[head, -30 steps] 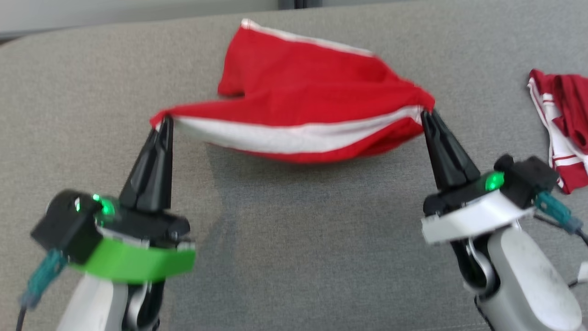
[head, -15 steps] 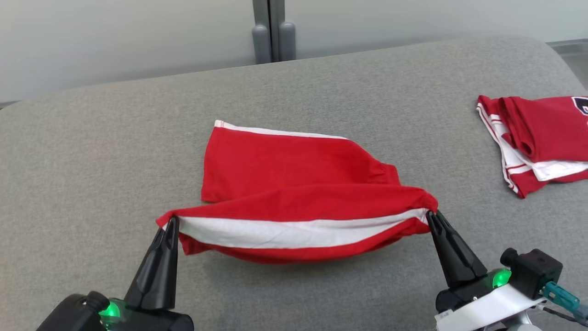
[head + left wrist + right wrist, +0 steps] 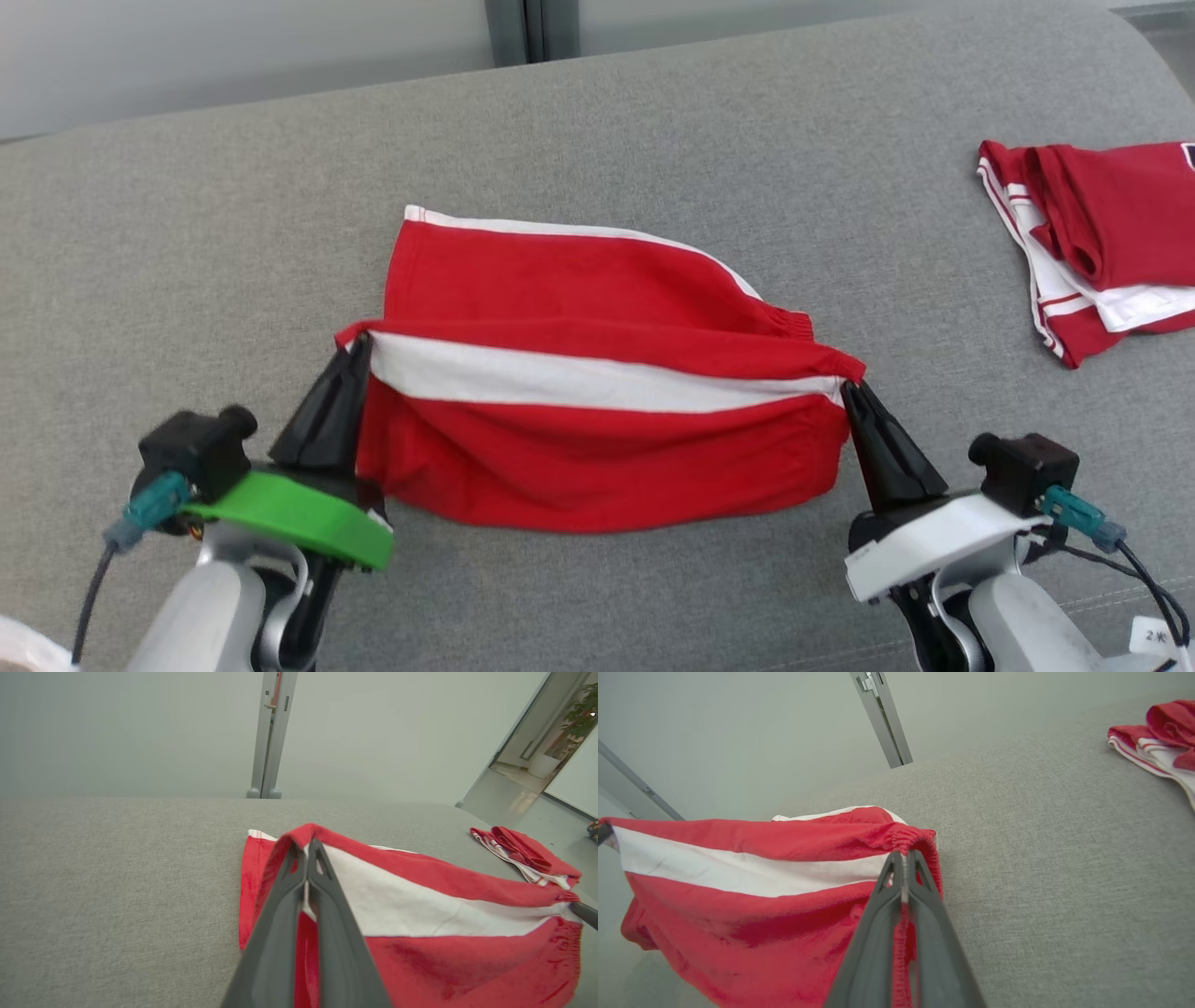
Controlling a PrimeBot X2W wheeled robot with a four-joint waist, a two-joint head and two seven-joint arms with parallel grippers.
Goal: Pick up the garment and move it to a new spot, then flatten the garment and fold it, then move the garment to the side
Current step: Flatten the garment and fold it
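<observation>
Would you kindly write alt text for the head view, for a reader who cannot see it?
The left gripper and right gripper are each shut on one end of a red garment with a white stripe, stretching it between them over a grey fabric surface. A second red and white garment lies at the far right.

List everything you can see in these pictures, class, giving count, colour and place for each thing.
shorts: one, red with a white stripe, middle of the surface
folded clothes: one pile, red and white, far right
padded surface: one, grey, under everything
post: one, grey, at the back wall
left gripper: one, black, shut on the shorts' left end
right gripper: one, black, shut on the shorts' right end
</observation>
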